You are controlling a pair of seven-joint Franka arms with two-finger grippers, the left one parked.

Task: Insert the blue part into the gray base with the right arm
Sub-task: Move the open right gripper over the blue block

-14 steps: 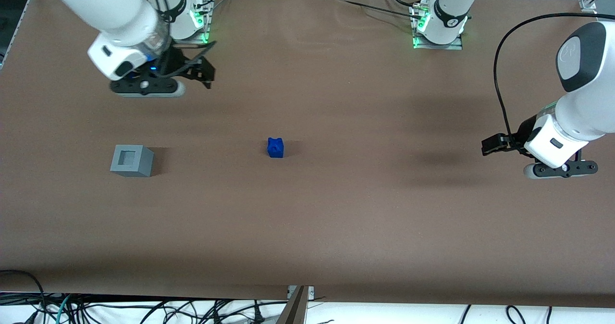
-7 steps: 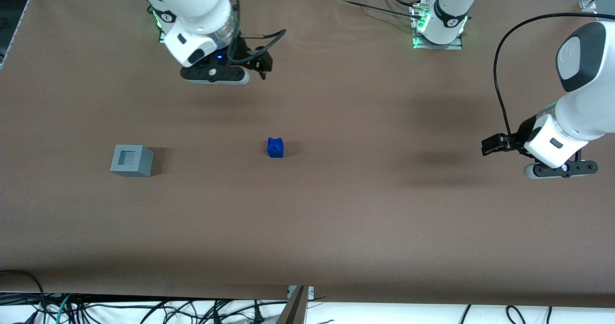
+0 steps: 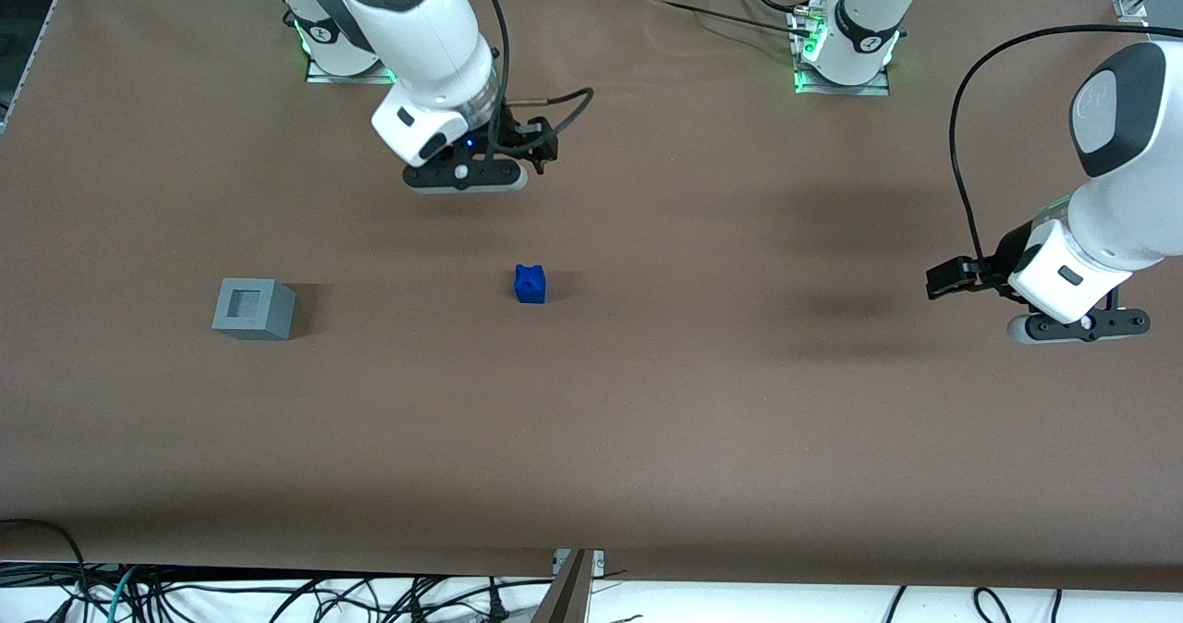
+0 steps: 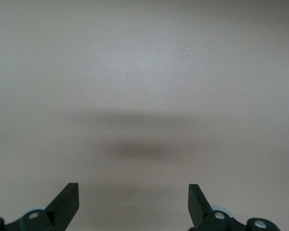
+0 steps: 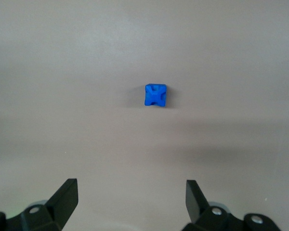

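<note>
The blue part [image 3: 530,284] lies alone on the brown table [image 3: 647,401], near its middle. In the right wrist view the blue part [image 5: 155,96] shows its notched face, well ahead of the fingertips. The gray base [image 3: 252,309] stands toward the working arm's end of the table, its square recess facing up. The right arm's gripper [image 3: 465,177] hangs above the table, farther from the front camera than the blue part. It is open [image 5: 131,185], with only bare table between its black fingers [image 5: 67,192].
Both arm bases [image 3: 841,50] are bolted at the table edge farthest from the front camera, with black cables [image 3: 721,13] trailing near them. Loose cables [image 3: 277,600] hang below the nearest edge.
The right arm's gripper has swung from above the gray base's end of the table toward the middle, and now hangs closer to the blue part. Both pieces stay where they were.
</note>
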